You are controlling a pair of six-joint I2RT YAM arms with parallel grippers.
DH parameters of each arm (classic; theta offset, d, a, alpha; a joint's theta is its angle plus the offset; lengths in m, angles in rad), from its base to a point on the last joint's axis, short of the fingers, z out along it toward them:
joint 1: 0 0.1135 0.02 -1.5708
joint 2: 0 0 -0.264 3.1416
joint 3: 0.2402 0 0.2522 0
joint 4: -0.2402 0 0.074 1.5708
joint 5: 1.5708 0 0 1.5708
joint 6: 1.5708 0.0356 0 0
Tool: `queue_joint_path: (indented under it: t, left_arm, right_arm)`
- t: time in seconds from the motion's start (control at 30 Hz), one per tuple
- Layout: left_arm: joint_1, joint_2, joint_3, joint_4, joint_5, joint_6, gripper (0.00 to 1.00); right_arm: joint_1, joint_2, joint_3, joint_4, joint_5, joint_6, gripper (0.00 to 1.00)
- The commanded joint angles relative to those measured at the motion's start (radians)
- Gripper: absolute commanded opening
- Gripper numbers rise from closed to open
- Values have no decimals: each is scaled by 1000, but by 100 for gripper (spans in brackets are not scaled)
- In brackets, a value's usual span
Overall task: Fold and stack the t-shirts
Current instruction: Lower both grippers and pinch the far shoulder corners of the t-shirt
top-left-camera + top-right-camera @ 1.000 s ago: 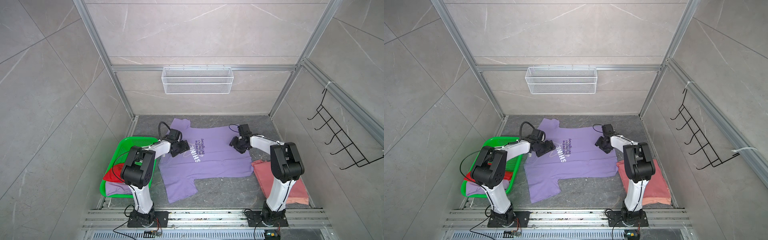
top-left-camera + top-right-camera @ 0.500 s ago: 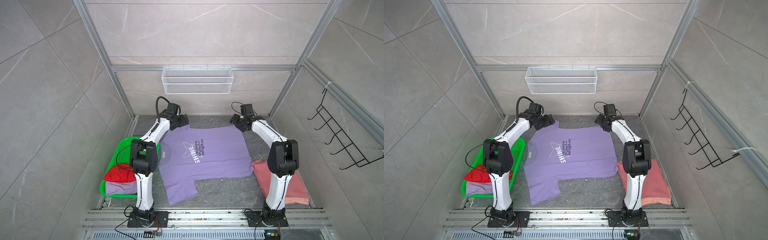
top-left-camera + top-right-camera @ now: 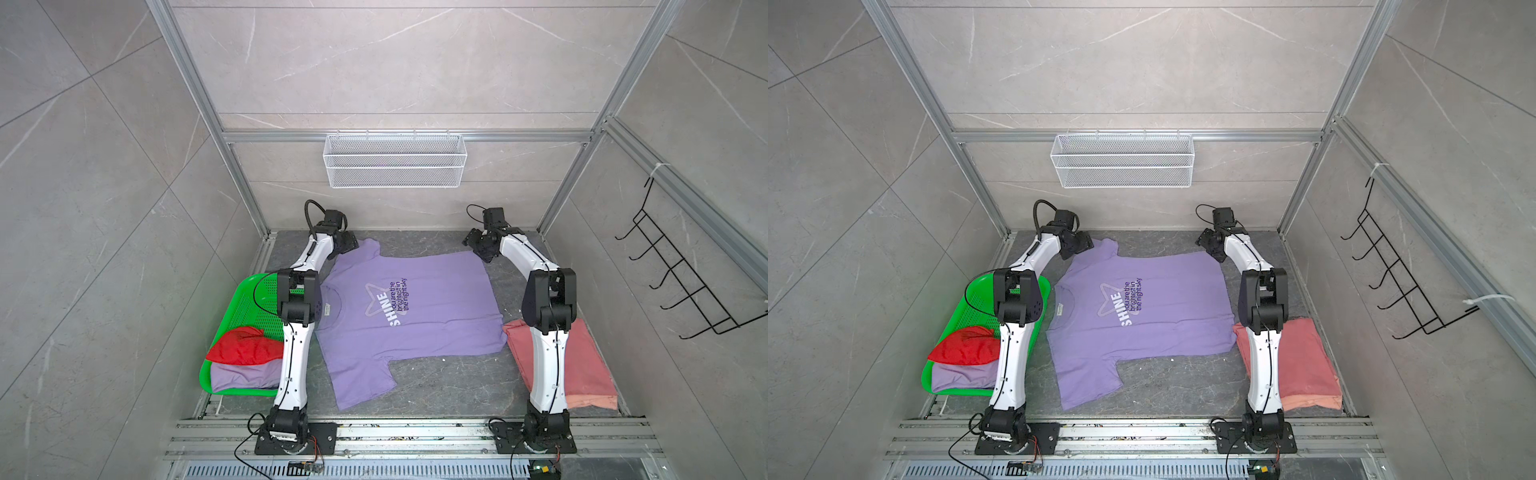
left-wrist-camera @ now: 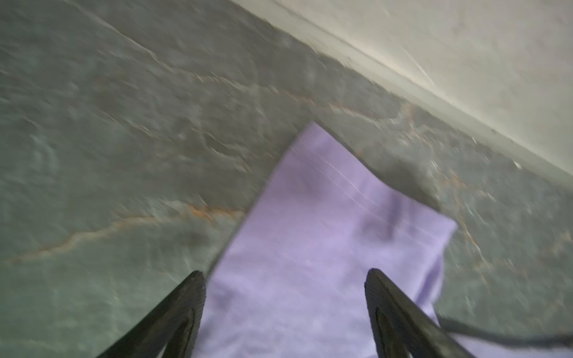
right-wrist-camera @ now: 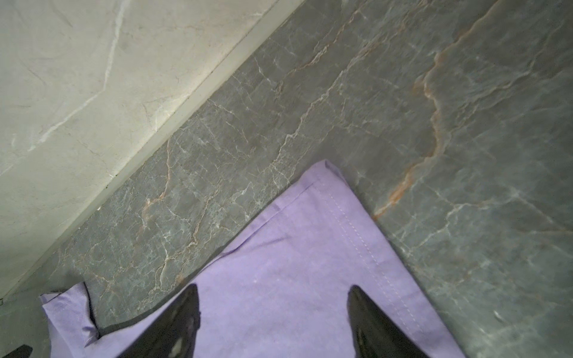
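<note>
A lavender t-shirt with white "SHINE" print [image 3: 415, 307] [image 3: 1167, 328] lies spread flat, print up, mid-table in both top views. My left gripper [image 3: 349, 243] [image 4: 285, 276] hovers open over its far sleeve [image 4: 325, 223], near the back wall. My right gripper [image 3: 478, 247] [image 5: 273, 289] is open over the shirt's far hem corner [image 5: 313, 235]. Neither holds cloth. A folded salmon-pink t-shirt [image 3: 582, 365] lies at the right, partly behind the right arm. A bright red t-shirt [image 3: 245, 347] rests on another lavender one [image 3: 241, 374] in the green basket.
The green perforated basket [image 3: 249, 291] stands at the left table edge. A white wire basket [image 3: 395, 162] hangs on the back wall, just above both grippers. A black hook rack [image 3: 685, 282] is on the right wall. Grey marbled table shows along the front [image 3: 449, 386].
Both arms have reached from the middle of the shirt out to its far corners by the back wall. The shirt's far half still lies flat. The other shirts have not moved.
</note>
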Motion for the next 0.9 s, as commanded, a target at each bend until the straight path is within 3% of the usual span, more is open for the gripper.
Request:
queue_joint_path:
  t: [0.0, 0.43, 0.6, 0.73, 0.87]
  left_arm:
    - [-1, 40, 59, 136, -44, -31, 83]
    - [-42, 229, 237, 201, -2, -179, 75]
    - [-63, 244, 258, 81, -82, -212, 56]
    - [-63, 229, 231, 61, -141, -226, 39]
    - [-62, 223, 231, 68, -171, -214, 24]
  right_arm:
    - [2, 8, 33, -66, -13, -18, 75]
    - [-24, 86, 130, -112, 37, -30, 75]
    - [-32, 223, 357, -180, 51, -48, 75]
    - [-30, 403, 688, -347, 77, -79, 75]
    - [-31, 509, 868, -475, 108, -95, 75]
